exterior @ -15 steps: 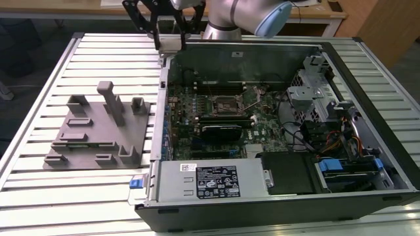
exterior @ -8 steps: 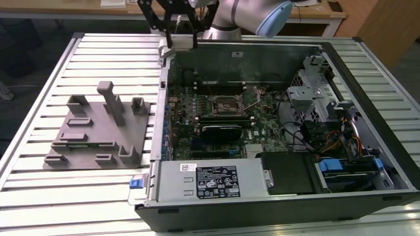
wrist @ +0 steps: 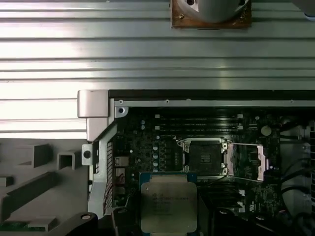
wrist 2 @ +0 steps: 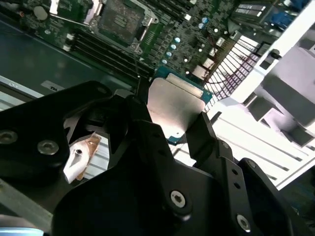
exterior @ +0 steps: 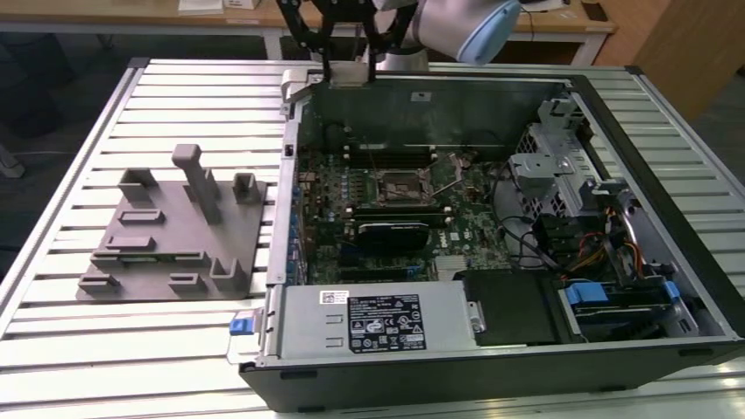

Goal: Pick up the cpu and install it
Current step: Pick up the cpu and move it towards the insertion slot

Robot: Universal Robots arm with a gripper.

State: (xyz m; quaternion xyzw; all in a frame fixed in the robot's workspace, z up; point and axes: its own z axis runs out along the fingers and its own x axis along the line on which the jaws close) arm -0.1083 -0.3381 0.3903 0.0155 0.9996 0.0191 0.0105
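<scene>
The arm (exterior: 466,26) is cut off by the upper edge of the exterior view, so little of it shows above the gripper (exterior: 347,57). There the cpu (exterior: 349,75) is no more than a small pale patch under the dark fingers, hanging over the far wall of the open case (exterior: 489,375), well apart from the socket (exterior: 402,185) on the board.

In the second wrist view the gripper's black body hides the lower part of the cpu (wrist 2: 174,105). Its silver top and blue-green rim show between the two fingers (wrist 2: 204,135). The jaws are closed on the cpu, one finger against each opposite edge, though the contact itself lies in shadow and looks firm rather than proves so.

In the first wrist view the frame's edge cuts off the near edge of the cpu (wrist: 167,204), and the fingers beside it are dark and hard to separate from the board. Past the chip the socket (wrist: 205,156) stands bare, its metal frame (wrist: 248,162) swung open to one side.

A grey fixture (exterior: 174,236) lies on the slatted table (exterior: 187,96), on the exterior view's left of the case.
</scene>
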